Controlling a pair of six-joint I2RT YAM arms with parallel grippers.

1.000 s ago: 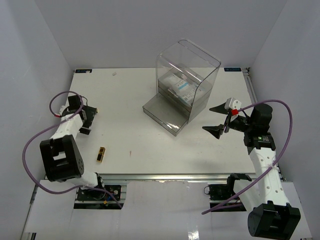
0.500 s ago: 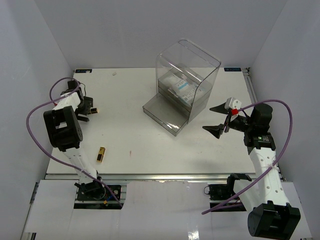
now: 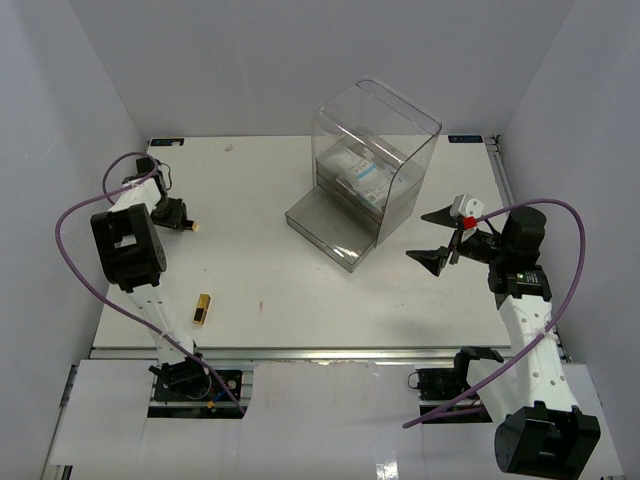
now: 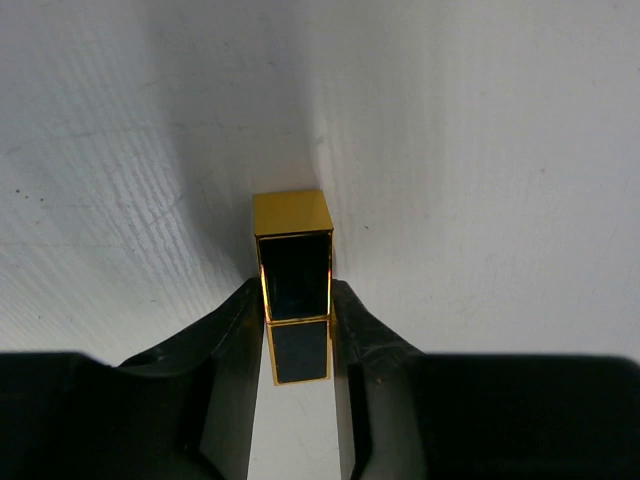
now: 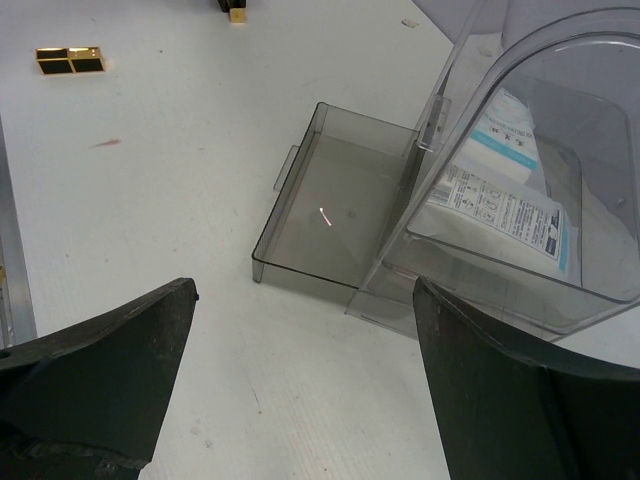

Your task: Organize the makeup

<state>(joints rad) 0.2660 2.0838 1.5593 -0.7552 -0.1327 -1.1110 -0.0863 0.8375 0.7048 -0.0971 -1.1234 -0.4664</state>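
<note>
- Top view: left gripper far left on the white surface, fingers pinching a gold lipstick tube. Only the tip shows, poking right toward the clear plastic drawer box.
- Second gold lipstick tube lies flat near the front edge, well apart from the box. Its long axis runs roughly near-to-far.
- Box drawer stands pulled out, with white-and-blue sachets stacked in the box above it.
- Right gripper is just right of the box, fingers spread wide.
- Left wrist: fingers clamp the lower black half of the gold lipstick tube. Long axis is in line with the fingers, gold end pointing away from the wrist.
- Right wrist: fingers are splayed with nothing between them. Drawer is ahead, sachets to the right. Second gold lipstick tube lies top left, long axis across the frame.
</note>
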